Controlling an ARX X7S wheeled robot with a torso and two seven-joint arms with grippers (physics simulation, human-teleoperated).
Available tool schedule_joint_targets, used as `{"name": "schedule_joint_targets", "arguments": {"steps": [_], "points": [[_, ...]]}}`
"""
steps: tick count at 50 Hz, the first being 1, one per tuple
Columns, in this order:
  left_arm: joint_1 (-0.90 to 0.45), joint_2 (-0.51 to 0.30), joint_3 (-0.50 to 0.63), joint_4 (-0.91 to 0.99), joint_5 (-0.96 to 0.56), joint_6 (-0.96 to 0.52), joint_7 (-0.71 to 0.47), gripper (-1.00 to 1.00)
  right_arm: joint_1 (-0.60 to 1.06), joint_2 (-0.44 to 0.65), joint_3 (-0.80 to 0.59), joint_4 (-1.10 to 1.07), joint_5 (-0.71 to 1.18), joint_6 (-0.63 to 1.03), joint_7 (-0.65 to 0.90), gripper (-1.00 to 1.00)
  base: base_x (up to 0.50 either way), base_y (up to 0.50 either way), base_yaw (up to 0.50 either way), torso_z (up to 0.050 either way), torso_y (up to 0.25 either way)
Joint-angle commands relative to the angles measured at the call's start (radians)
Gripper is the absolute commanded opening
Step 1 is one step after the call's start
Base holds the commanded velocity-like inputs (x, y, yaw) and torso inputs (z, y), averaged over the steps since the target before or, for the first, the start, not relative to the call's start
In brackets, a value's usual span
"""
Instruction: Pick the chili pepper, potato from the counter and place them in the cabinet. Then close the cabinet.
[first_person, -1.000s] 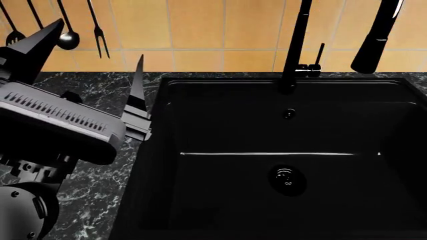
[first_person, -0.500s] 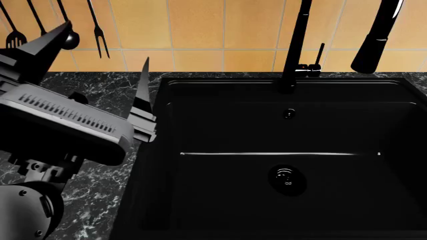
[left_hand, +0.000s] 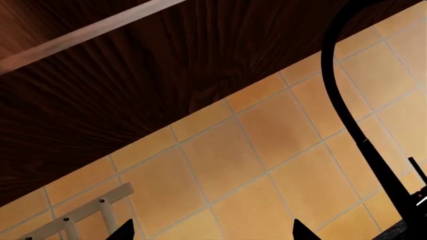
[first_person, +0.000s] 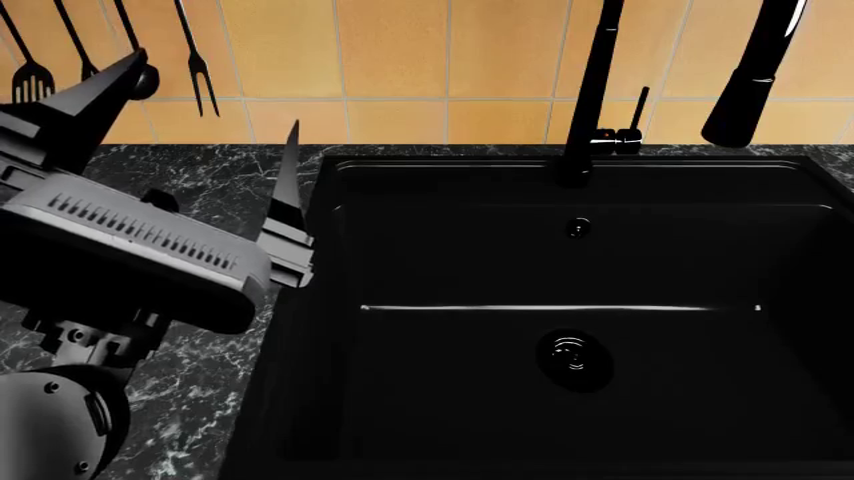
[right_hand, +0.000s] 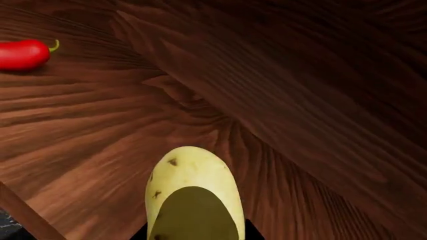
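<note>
Right tool (right_hand: 195, 236) is cropped at the right wrist frame edge, only dark finger stubs flanking the potato (right_hand: 193, 185); looks clamped on it. Potato hangs over the dark wood cabinet (right_hand: 280, 100) floor. Chili pepper (right_hand: 22, 54) lies on that same wood, well apart from the potato, partly cut off by the frame. Left tool (first_person: 187, 150) is spread wide, empty, raised over the marble desk (first_person: 200, 380) beside the black sink (first_person: 574, 330), hiding part of the desk. Orange wall tiles (first_person: 400, 60), hanging utensils (first_person: 198, 60) and faucet (first_person: 594, 90) behind. Right arm is not in head view.
</note>
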Motion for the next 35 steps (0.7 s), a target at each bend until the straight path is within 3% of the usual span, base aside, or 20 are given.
{"name": "schedule_joint_targets", "arguments": {"steps": [1, 13, 14, 35], "points": [[0.008, -0.002, 0.001, -0.003, 0.007, 0.004, 0.000, 1.00, 0.000, -0.001, -0.005, 0.039, -0.041, 0.041, -0.037, -1.00, 0.00, 0.00, 0.00, 0.000, 0.000], [0.019, -0.006, 0.003, -0.003, 0.012, 0.009, -0.002, 1.00, 0.000, 0.007, -0.010, 0.052, -0.027, 0.051, -0.023, -1.00, 0.00, 0.00, 0.00, 0.000, -0.004], [0.020, -0.006, 0.003, -0.003, 0.013, 0.009, -0.002, 1.00, 0.000, 0.007, -0.011, 0.052, -0.030, 0.052, -0.024, 1.00, 0.00, 0.00, 0.00, 0.000, -0.009], [0.017, -0.003, -0.002, 0.004, 0.007, -0.003, 0.000, 1.00, 0.000, 0.008, -0.006, 0.035, -0.084, 0.041, -0.055, 1.00, 0.00, 0.00, 0.00, 0.000, -0.005]]}}
